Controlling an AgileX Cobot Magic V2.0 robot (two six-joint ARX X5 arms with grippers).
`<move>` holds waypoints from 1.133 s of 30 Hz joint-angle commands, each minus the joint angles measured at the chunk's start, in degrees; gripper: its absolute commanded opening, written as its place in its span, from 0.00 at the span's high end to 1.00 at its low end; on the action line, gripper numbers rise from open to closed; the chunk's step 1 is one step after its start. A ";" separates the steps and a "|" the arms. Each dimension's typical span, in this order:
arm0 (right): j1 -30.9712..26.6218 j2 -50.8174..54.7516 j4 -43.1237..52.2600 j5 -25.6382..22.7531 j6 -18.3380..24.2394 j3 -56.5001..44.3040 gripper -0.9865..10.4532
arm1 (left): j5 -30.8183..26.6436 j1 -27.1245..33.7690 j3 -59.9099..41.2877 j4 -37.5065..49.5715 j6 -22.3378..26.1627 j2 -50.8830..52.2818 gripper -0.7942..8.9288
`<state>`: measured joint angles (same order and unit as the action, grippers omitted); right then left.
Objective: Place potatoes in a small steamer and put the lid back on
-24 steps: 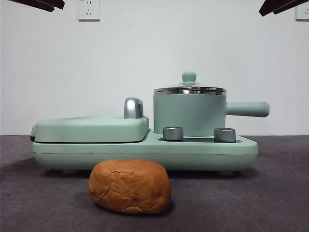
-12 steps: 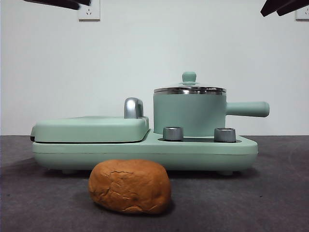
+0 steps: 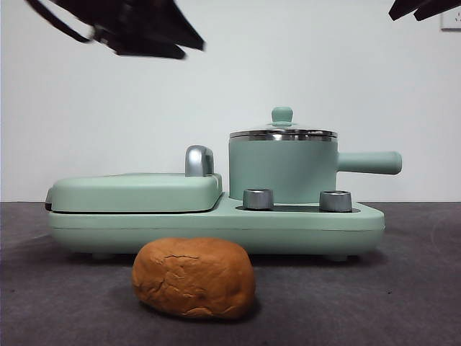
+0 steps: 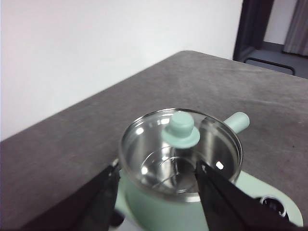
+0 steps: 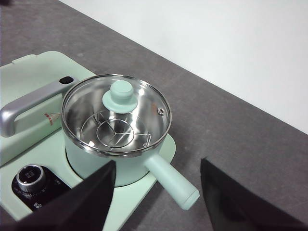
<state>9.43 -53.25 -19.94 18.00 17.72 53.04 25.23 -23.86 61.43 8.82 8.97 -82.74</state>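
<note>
So my left gripper has dropped in a lot since half a second ago. It was just a black sliver at the top left corner of the front view and now it's a big dark blurry shape hanging high over the flat griddle plate, well clear of everything. On the left wrist cam its jaws are spread apart, nothing between them, with the lid showing through the gap.

My right gripper is parked up top, only a black tip at the top right corner in front, jaws wide apart too and empty.

The bread roll is lying on the grey table in front of the cooker base, untouched. The lid sits closed on the small steamer, knob up, side handle sticking out away from the griddle plate.
</note>
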 commanded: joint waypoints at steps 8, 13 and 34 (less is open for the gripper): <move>0.20 -0.22 0.59 -0.02 -0.81 1.11 0.67 | -0.17 -5.01 17.35 -0.39 -0.74 -17.59 0.66; 0.20 -0.22 0.59 0.00 -0.81 1.11 0.67 | -0.17 -7.06 21.99 -0.24 -0.74 -22.84 0.66; 0.20 -0.22 0.55 0.04 -2.29 1.11 0.67 | -2.95 -9.90 24.46 4.09 -0.28 -31.63 0.66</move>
<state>9.43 -53.25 -19.94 18.00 16.69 53.04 22.41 -33.39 84.51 12.27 8.36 -112.97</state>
